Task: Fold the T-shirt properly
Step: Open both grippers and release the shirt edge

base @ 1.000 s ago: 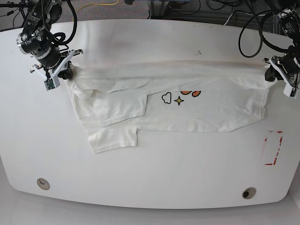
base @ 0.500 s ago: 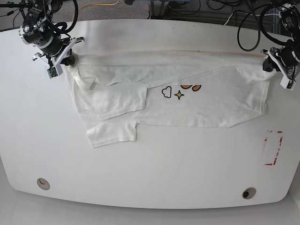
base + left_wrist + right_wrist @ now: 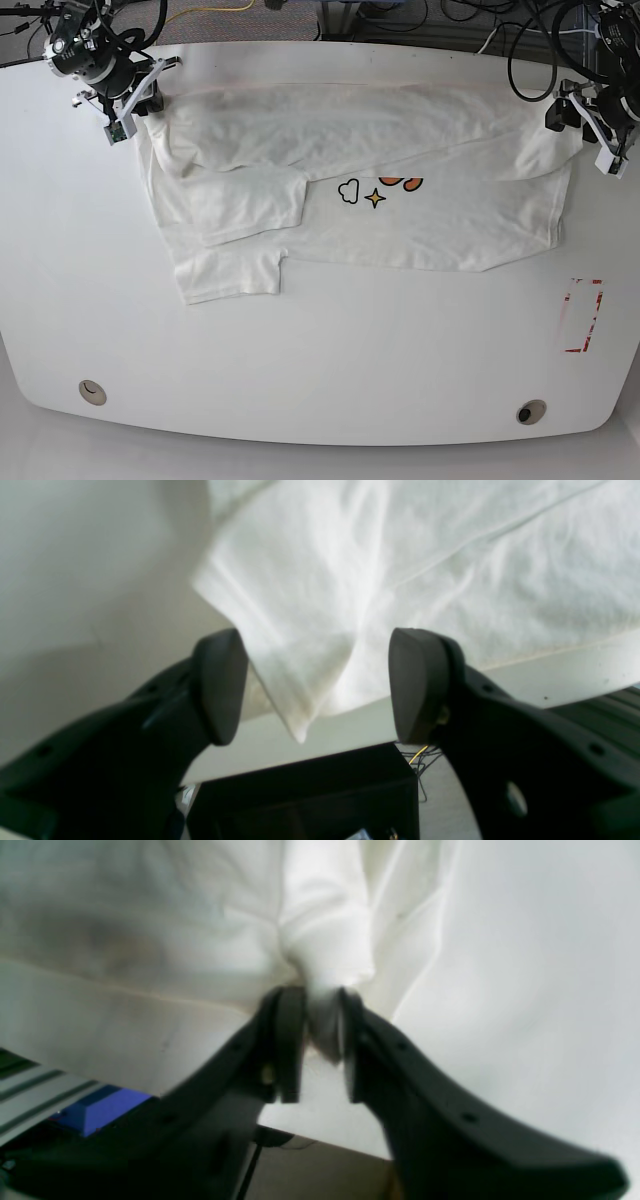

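While the white short-sleeved cloth T-shirt (image 3: 400, 215) lies spread across the far half of the white oval bench (image 3: 330, 360), the left claw (image 3: 312, 685) stands with its jaws wide apart, a loose shirt corner between them, touching neither. The right claw (image 3: 320, 1045) has a bunched cloth fold between narrowly parted jaws.

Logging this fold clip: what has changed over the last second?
Both arms dragged the T-shirt toward the table's far edge. The left end effector has opened, releasing its corner; the right end effector still pinches cloth. The fold layout and red marking are unchanged.
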### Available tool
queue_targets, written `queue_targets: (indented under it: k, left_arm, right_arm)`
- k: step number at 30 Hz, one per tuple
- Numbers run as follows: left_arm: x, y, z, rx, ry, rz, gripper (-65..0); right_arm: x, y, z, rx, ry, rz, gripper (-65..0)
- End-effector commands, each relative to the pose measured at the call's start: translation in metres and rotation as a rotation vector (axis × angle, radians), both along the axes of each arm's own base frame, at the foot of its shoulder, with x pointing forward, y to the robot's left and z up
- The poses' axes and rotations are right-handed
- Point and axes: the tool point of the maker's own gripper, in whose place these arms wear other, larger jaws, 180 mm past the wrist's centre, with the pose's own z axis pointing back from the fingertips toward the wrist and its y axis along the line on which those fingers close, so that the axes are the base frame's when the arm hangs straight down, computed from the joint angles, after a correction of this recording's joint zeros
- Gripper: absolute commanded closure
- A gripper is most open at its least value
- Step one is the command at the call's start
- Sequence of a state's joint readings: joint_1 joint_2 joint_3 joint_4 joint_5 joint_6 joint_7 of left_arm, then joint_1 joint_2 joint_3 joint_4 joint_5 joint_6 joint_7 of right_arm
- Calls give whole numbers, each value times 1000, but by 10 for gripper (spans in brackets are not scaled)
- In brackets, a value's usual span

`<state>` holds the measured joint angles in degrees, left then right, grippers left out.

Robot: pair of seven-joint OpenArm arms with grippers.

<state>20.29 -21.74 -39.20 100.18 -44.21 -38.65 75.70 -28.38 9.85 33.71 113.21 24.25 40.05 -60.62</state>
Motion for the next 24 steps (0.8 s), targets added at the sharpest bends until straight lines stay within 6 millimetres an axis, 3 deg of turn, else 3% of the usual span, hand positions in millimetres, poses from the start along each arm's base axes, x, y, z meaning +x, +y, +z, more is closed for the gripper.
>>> queue_targets:
  k: [1, 8, 16, 24]
  left_arm:
    - [8, 8, 13, 29, -34, -14, -451]
    - [11, 8, 16, 30, -50, -18, -489]
    - [30, 11, 31, 44, -110, -25, -488]
    - [59, 12, 74, 35, -281, -11, -486]
  right_arm:
    - [0, -2, 6, -8, -17, 6, -308]
    - [-9, 0, 8, -18, -5, 19, -647]
    - [-4, -5, 28, 72, -90, -43, -650]
    - [28, -2, 69, 229, -264, -39, -648]
